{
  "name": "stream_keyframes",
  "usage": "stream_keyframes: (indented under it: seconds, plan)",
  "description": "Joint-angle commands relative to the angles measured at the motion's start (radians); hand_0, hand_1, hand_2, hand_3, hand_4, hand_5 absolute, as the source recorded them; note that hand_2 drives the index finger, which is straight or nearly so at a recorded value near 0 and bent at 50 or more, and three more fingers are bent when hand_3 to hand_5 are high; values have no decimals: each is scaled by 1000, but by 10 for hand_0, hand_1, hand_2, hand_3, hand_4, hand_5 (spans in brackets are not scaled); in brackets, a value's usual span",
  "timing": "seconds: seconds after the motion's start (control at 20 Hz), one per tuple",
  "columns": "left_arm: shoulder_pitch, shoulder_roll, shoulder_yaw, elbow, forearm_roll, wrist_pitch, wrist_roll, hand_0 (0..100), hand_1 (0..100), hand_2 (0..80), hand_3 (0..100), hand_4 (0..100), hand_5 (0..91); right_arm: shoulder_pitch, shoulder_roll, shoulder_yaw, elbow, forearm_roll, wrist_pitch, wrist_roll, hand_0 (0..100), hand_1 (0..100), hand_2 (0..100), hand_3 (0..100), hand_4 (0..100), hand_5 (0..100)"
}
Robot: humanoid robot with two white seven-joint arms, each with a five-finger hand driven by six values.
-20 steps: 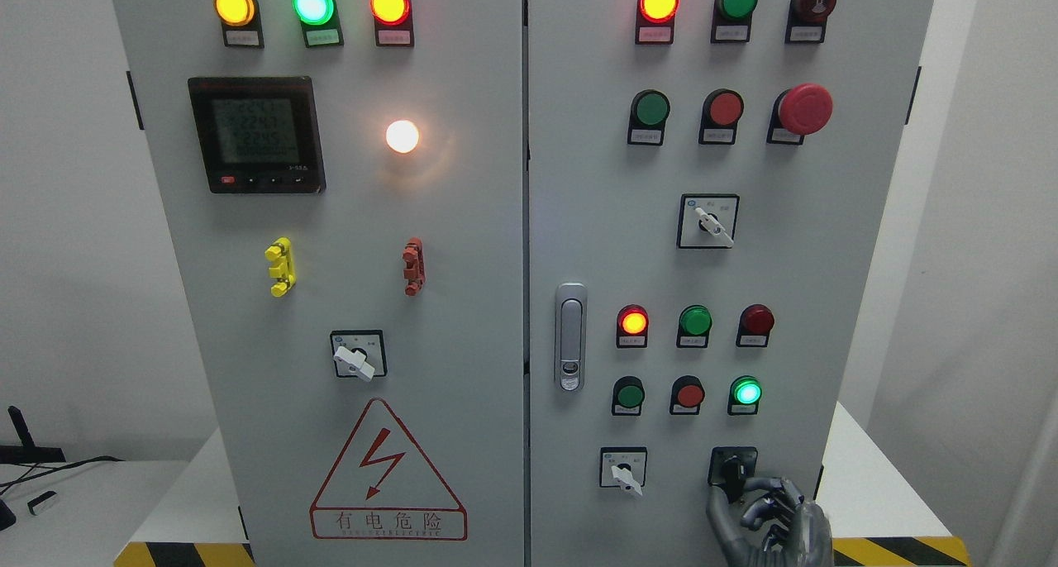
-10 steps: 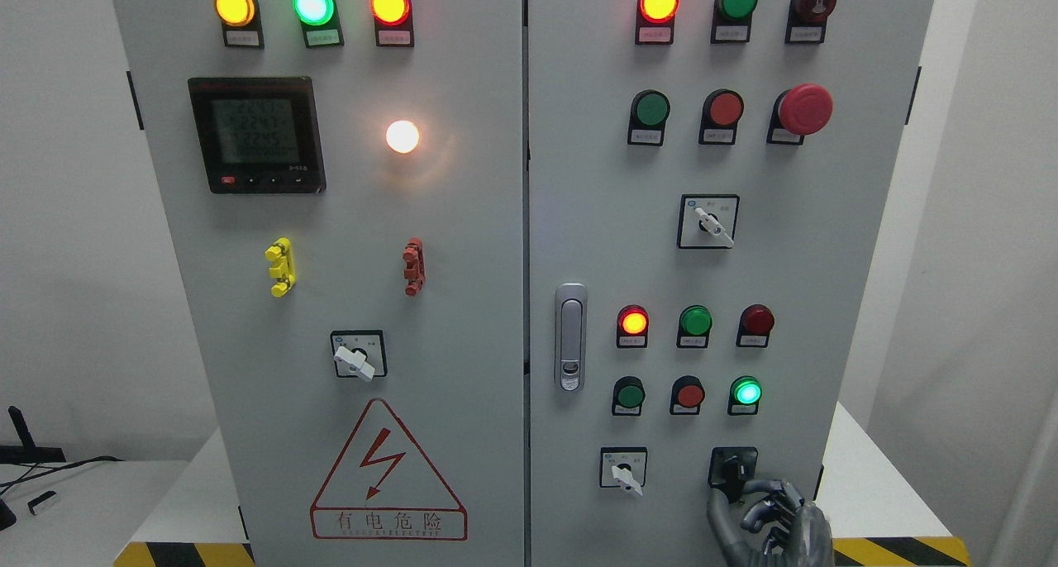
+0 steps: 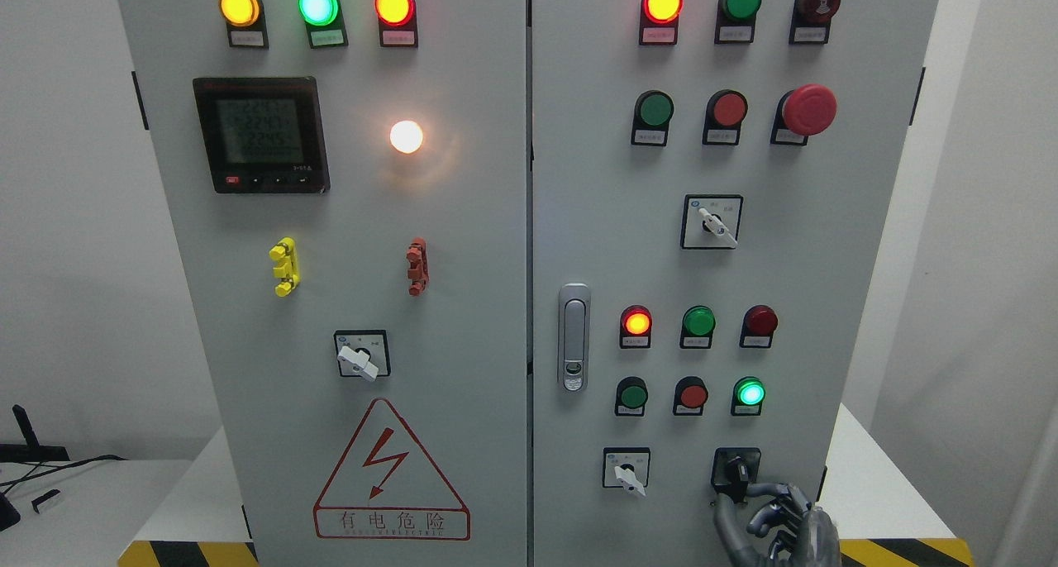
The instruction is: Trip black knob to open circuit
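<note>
The black knob (image 3: 736, 471) sits in a black square plate at the lower right of the grey cabinet's right door (image 3: 595, 220). My right hand (image 3: 738, 496), grey metal, comes up from the bottom edge just below the knob. Its thumb rises at the left and the curled fingers (image 3: 773, 509) close in from the right, pinching the knob's lower end. The palm and wrist are cut off by the picture's bottom edge. The left arm does not show.
A white-handled selector (image 3: 626, 473) sits left of the black knob, with lamps and push buttons (image 3: 693, 395) above. A door latch (image 3: 573, 336) is at the right door's left edge. Yellow-black tape (image 3: 901, 550) marks the table edge at the right.
The right hand has moved slightly and its fingers are still curled under the knob. The knob's lever looks a little more upright. The whole view has shifted a few pixels.
</note>
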Motion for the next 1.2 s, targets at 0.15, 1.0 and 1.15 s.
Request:
stream_keyframes:
  seconds: [0.15, 1.0, 1.15]
  plan:
    - [0, -1, 0, 1, -31, 0, 0, 120, 389, 0, 0, 0, 0, 20, -5, -21, -5, -1, -14, -2, 303, 790, 514, 833, 834, 961]
    - [0, 1, 0, 1, -31, 0, 0, 120, 389, 0, 0, 0, 0, 276, -26, -38, -155, -10, -314, 110, 230, 605, 182, 354, 298, 274]
    - [0, 1, 0, 0, -31, 0, 0, 120, 389, 0, 0, 0, 0, 356, -43, -40, -218, -19, -330, 185, 227, 506, 89, 254, 230, 214]
